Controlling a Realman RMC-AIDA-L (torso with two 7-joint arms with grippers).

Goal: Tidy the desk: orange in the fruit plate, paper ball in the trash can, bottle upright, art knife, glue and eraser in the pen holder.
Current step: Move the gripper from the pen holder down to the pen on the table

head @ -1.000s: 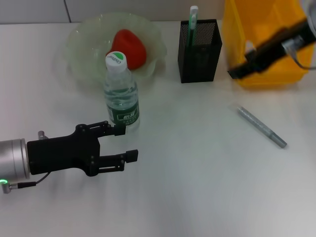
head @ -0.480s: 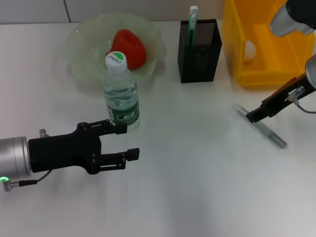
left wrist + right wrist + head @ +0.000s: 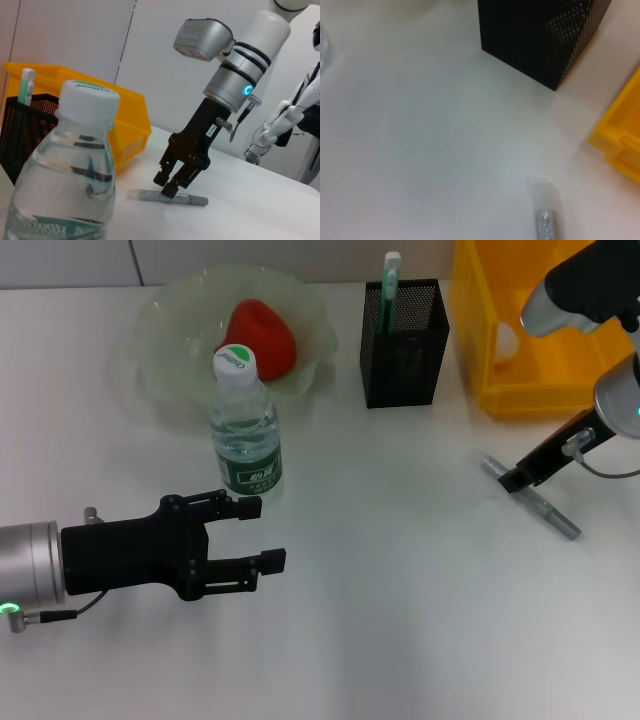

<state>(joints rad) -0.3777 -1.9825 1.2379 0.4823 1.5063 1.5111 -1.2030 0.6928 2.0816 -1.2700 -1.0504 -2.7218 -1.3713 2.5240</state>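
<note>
The grey art knife [image 3: 530, 498] lies flat on the table right of centre. My right gripper [image 3: 510, 480] is down at its far end, open, with fingertips [image 3: 171, 189] touching the knife [image 3: 170, 197]. The bottle [image 3: 245, 430] stands upright, and my left gripper [image 3: 258, 535] hangs open just in front of it. The orange [image 3: 262, 335] rests in the fruit plate [image 3: 160, 330]. A white and green stick [image 3: 390, 280] stands in the black mesh pen holder [image 3: 403, 345]. A white paper ball [image 3: 507, 338] shows inside the yellow trash can [image 3: 540, 390]. The eraser is out of view.
The pen holder [image 3: 540, 35] and the yellow trash can [image 3: 620, 145] stand close behind the knife [image 3: 546, 222]. Open white tabletop stretches between the two grippers and toward the front edge.
My right arm has swung from over the yellow trash can down to the knife's end. The left gripper has crept slightly right beside the bottle.
</note>
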